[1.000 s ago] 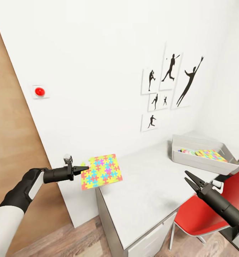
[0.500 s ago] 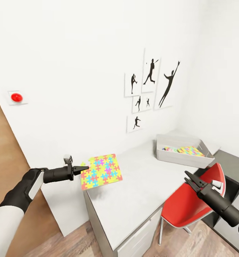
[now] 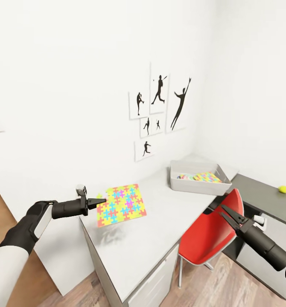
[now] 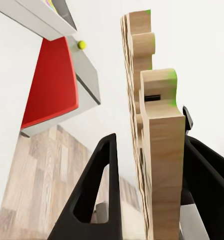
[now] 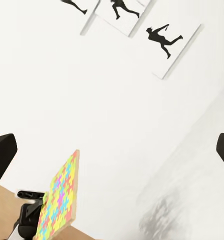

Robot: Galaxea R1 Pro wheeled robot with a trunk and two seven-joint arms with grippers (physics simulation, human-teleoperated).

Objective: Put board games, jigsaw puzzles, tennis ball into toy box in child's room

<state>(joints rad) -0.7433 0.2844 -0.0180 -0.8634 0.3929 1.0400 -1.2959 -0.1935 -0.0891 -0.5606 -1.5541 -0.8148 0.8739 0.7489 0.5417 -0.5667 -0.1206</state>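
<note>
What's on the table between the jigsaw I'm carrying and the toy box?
Nothing: in the head view the stretch of grey table between the jigsaw puzzle, held in the left pincer, and the toy box is bare.

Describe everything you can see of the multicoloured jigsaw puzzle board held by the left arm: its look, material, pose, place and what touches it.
The multicoloured jigsaw puzzle board is a flat, roughly square slab whose face is covered in interlocking yellow, blue, orange, pink and green pieces. In the left wrist view its edge looks like pale layered wood with knobbed, puzzle-shaped cut-outs. The left tool grips it by one edge, with a black finger on each face. It hangs tilted in the air above the near corner of the white desk, casting a shadow there, and touches nothing else.
</note>
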